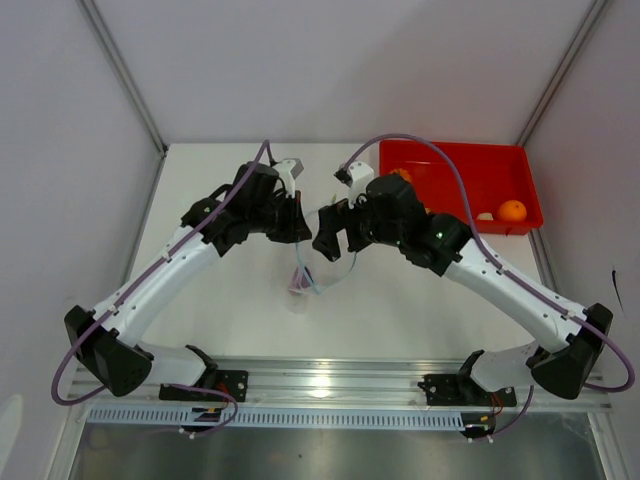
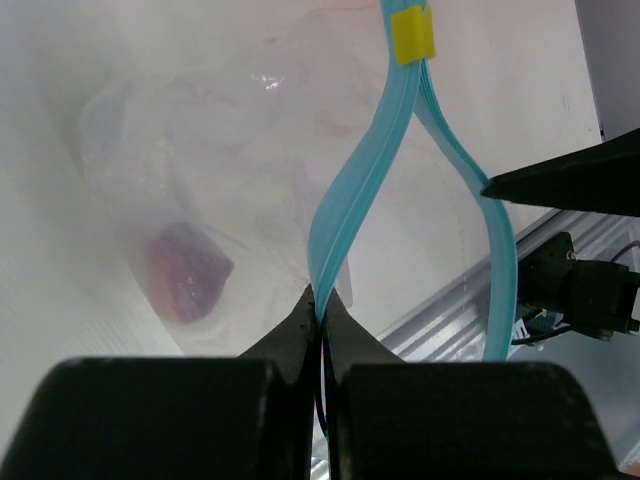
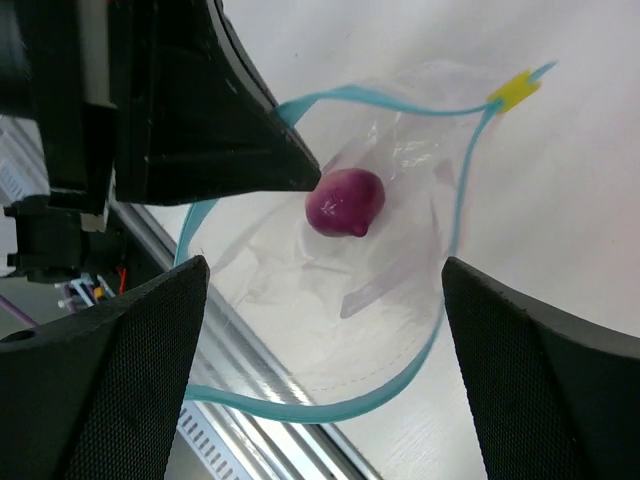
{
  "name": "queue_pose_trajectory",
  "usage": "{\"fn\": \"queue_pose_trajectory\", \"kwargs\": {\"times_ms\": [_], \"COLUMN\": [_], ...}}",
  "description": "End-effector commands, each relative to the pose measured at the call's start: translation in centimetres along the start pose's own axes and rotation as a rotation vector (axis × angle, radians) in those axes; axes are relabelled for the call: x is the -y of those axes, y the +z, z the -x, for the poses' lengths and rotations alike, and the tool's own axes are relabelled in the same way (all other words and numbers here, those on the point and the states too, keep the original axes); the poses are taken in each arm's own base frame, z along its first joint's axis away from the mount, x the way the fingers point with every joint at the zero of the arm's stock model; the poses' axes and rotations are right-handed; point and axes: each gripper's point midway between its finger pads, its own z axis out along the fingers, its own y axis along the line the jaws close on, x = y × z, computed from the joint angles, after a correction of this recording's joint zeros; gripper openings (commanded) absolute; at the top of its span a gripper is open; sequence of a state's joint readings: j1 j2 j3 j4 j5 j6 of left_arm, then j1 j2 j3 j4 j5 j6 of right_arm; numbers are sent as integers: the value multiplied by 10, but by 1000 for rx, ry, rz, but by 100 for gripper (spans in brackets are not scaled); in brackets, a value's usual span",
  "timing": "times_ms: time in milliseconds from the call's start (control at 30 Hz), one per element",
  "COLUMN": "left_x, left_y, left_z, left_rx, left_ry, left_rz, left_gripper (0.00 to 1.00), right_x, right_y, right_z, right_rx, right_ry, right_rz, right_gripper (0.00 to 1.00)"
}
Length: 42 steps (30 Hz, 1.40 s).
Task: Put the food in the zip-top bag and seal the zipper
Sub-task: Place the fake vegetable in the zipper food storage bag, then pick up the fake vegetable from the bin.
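Note:
The clear zip-top bag [image 1: 308,275] hangs between my two grippers with its mouth open. My left gripper [image 2: 322,298] is shut on one side of the light blue zipper [image 2: 350,190]. A yellow tab [image 2: 412,36] sits at the end of the strip. A purple round food piece [image 3: 345,200] lies inside the bag and shows blurred through the plastic in the left wrist view [image 2: 185,272]. My right gripper [image 3: 320,345] is open and empty, over the bag's open mouth [image 3: 330,408]. An orange ball [image 1: 512,210], a whitish piece [image 1: 485,215] and an orange piece [image 1: 400,175] lie in the red tray [image 1: 470,160].
The red tray stands at the back right of the white table, behind the right arm. A metal rail [image 1: 320,380] runs along the near table edge. Grey walls close in the left, right and back sides.

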<state>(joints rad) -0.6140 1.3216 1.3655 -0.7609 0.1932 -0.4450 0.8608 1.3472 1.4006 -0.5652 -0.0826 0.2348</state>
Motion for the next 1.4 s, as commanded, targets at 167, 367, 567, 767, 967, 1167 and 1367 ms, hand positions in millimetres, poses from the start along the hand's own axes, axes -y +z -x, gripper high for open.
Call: {"fn": "queue_pose_trajectory", "kwargs": {"times_ms": [167,367,567,767,967,1167,1367], "left_x": [6,4,12,15,14,18,16], "left_y": [-4,-4,-5,-8,-11,-8,-1], "left_z": [11,11,11,6,2,3,1], "left_rx": [56,60,63,54,65,52,31], "left_ry": [11,22,32,40,47,53,54], "left_rz": [-23,-20,-69,-95,-108,-126,-127], "left_gripper": [0,1,1,1,1,1,0], "right_x": [78,175,278,343,401,433,443], "right_y": [-68,-77,-16,25,73,115,131], "right_z": [105,130,104,104,75,40,21], "right_rx": [375,498,391,363,279,205,177], "right_ry": [163,279,330,380,474,534,557], "right_rz": [-215,-373,-529,-588,-620,-610,-608], "right_gripper": [99,99,99,99,99,99,99]}}
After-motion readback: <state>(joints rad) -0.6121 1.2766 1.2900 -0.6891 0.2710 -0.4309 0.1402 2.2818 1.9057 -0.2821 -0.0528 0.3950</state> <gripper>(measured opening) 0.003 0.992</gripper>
